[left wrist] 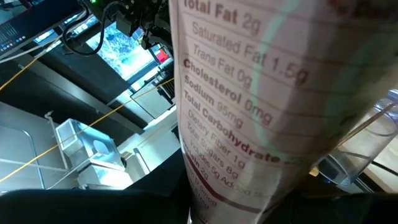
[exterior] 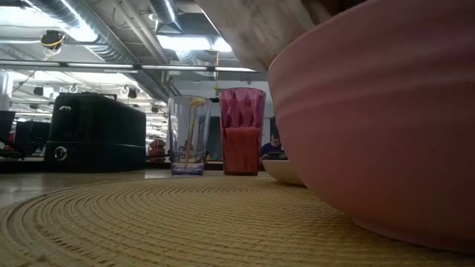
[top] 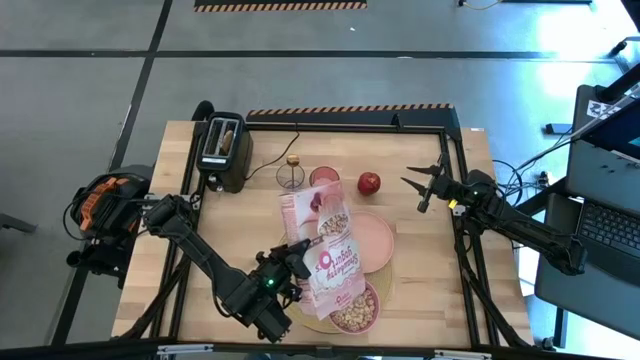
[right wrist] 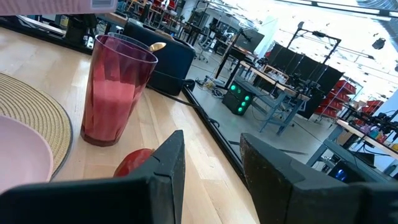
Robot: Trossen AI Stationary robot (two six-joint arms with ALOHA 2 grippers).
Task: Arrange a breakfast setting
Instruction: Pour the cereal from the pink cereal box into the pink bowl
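Note:
My left gripper (top: pixel 287 262) is shut on the pink-and-white cereal box (top: pixel 328 252), which hangs above the tan placemat (exterior: pixel 178 222). The box's near end is over the deeper-pink bowl (top: pixel 356 310), which holds cereal. The pale pink plate (top: pixel 378 238) lies on the mat, partly under the box. The red apple (top: pixel 369 183) rests on the table near the pink glass (top: pixel 323 177). The gold spoon (top: pixel 293 160) stands in a clear glass (exterior: pixel 187 135). No toast sticks out of the toaster (top: pixel 224 152). My right gripper (top: pixel 424 186) is open and empty, right of the apple. My left gripper holds the cereal box by its long left side (top: pixel 300 260), about midway along it, coming from the table's left. The box fills much of the left wrist view (left wrist: pixel 249 112), and the dark fingers show along the bottom edge. The box is lifted clear and tilted, its near end above the bowl.
The black toaster stands at the table's far left. The pink glass (right wrist: pixel 115 93), half full, and the clear glass stand at the far edge of the mat. A black frame rail (top: pixel 460 200) runs along the table's right side.

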